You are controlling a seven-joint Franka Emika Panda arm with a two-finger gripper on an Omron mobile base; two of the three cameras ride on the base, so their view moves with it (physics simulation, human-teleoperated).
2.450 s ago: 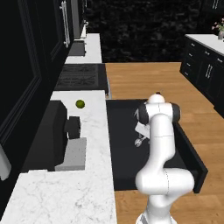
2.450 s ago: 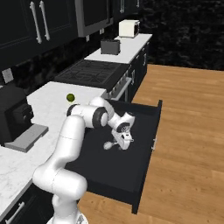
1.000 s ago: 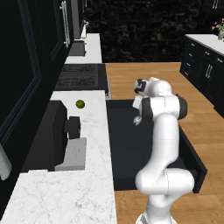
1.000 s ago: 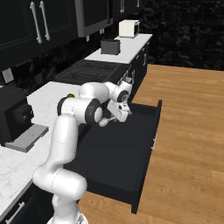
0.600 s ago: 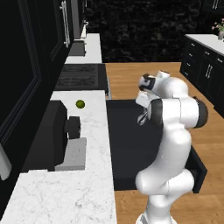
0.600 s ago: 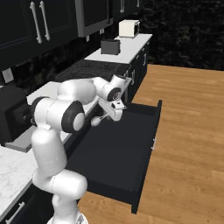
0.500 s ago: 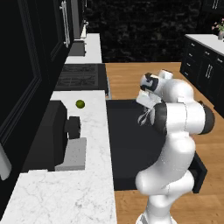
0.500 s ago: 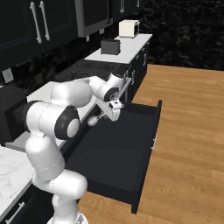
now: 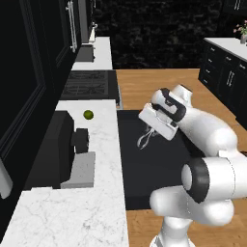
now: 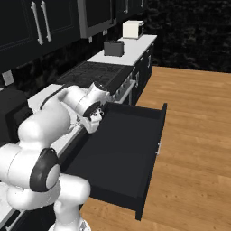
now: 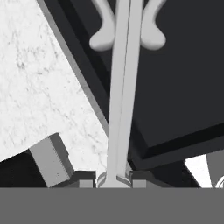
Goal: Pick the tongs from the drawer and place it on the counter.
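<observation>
Grasping tongs (image 9: pixel 145 139) by handle, hand (image 9: pixel 153 126) clenched; they hang below it, over drawer (image 9: pixel 159 169), near worktop (image 9: pixel 103 144) edge.

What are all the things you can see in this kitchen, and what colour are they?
tongs: one, silver, held in the air above the open drawer
drawer: one, black, pulled open below the counter
counter: one, white marble, left of the drawer
green ball: one, green, on the counter near the stovetop
coffee machine: one, black with a grey tray, on the counter
stovetop: one, black, beyond the ball
toaster: one, dark, on the far counter
microwave: one, white, far end of that counter
gripper: one, white, shut on the tongs
</observation>
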